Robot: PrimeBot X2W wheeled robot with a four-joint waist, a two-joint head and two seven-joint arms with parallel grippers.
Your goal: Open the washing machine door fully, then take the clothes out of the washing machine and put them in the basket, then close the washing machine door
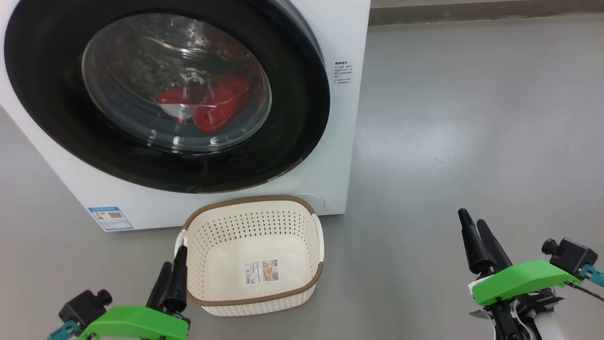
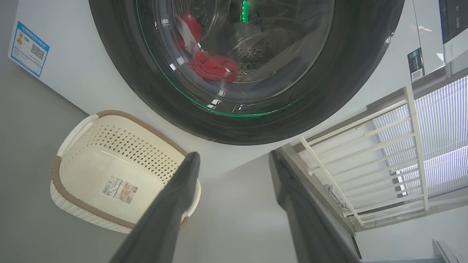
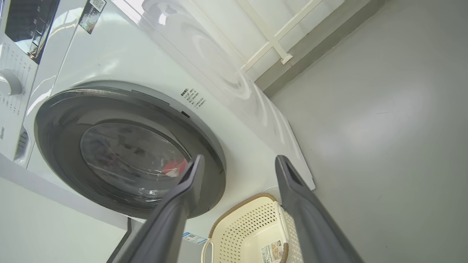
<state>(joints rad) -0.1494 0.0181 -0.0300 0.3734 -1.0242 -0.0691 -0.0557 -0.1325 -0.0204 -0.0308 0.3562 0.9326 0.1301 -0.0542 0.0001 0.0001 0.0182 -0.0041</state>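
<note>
My left end effector (image 1: 173,259) and right end effector (image 1: 472,218) gape wide, empty; shut washing machine door (image 1: 302,118) lies ahead-left, nearer my left.

Nothing legible: the blue label (image 1: 110,218) at lower left of the washing machine (image 1: 347,28), its black print (image 1: 343,72) and the paper label (image 1: 261,272) in the basket (image 1: 250,226) blur.

The white washing machine (image 1: 344,42) stands on the grey floor (image 1: 472,118), with a small blue label (image 1: 110,218) at its lower front corner. Its round door (image 1: 52,123), a glossy black rim around a bulging glass window, is shut. Behind the glass, red clothes (image 1: 217,106) lie bunched low in the drum (image 2: 256,54). The cream, brown-rimmed basket (image 1: 250,202) sits upright on the floor just before the machine, below the door.
</note>
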